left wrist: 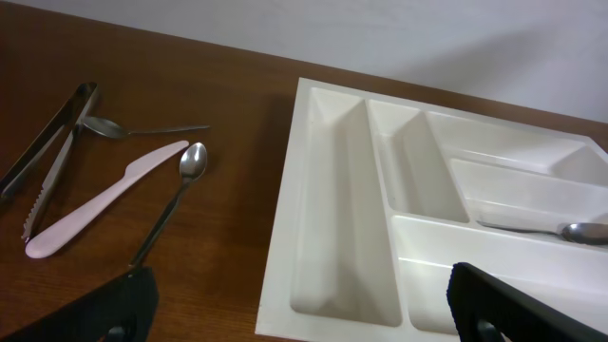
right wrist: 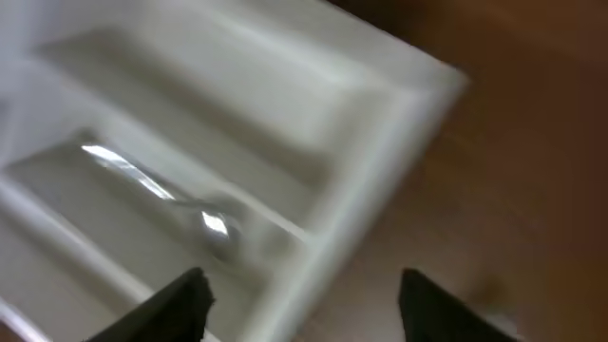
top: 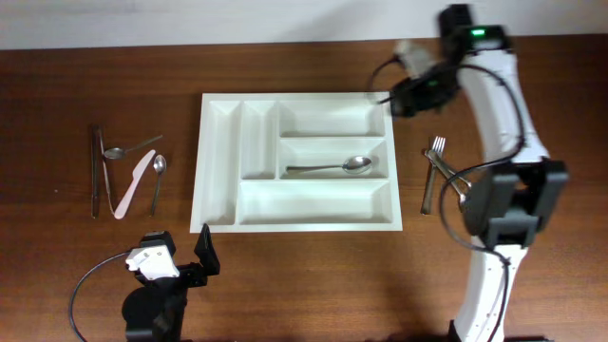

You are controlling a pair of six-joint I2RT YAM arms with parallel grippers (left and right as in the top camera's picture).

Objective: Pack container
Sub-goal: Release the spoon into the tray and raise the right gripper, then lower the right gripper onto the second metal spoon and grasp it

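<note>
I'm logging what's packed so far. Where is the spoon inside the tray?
Overhead view: the spoon lies in the container's middle long compartment, right of the two narrow slots, bowl pointing right.

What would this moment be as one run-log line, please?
tray: spoon in middle slot | left gripper: open, empty | right gripper: open, empty, at tray's far-right corner | fork: on table

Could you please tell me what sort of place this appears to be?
Probably a robot lab workbench rather than a kitchen: a large white plastic cutlery tray and a pink plastic knife lie on a brown wooden table, flanked by a white robot arm.
</note>
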